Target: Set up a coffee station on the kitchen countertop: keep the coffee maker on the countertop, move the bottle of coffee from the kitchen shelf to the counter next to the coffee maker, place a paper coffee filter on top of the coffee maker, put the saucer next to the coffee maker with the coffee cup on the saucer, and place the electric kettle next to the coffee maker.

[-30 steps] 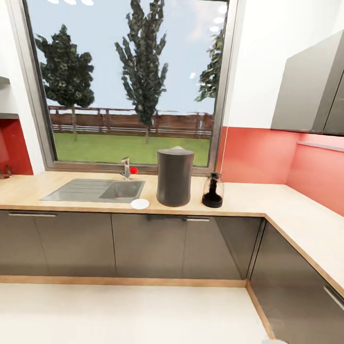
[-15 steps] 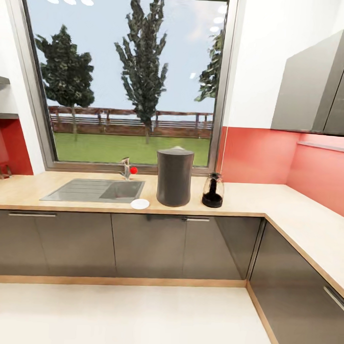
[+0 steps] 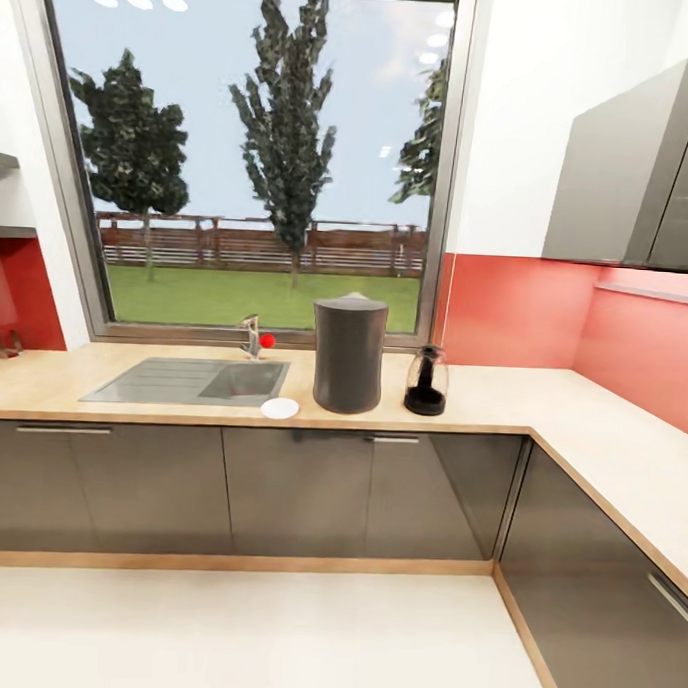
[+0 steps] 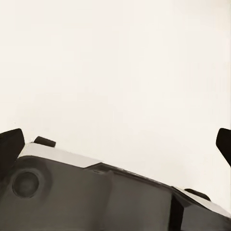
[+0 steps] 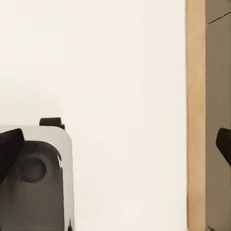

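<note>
My tall dark grey cylinder coffee maker [image 3: 349, 354] stands near the light wood-grain kitchen countertop [image 3: 502, 396] front edge, the flat white round saucer [image 3: 279, 408] left of it; both my pincers spread wide.

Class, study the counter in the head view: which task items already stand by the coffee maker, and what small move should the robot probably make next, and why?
Probably turn away toward the shelf for the bottle of coffee. The saucer and the electric kettle already stand on either side of the coffee maker on the countertop, but the saucer is bare and no bottle is on the counter. Both wrist views look down at floor.
</note>
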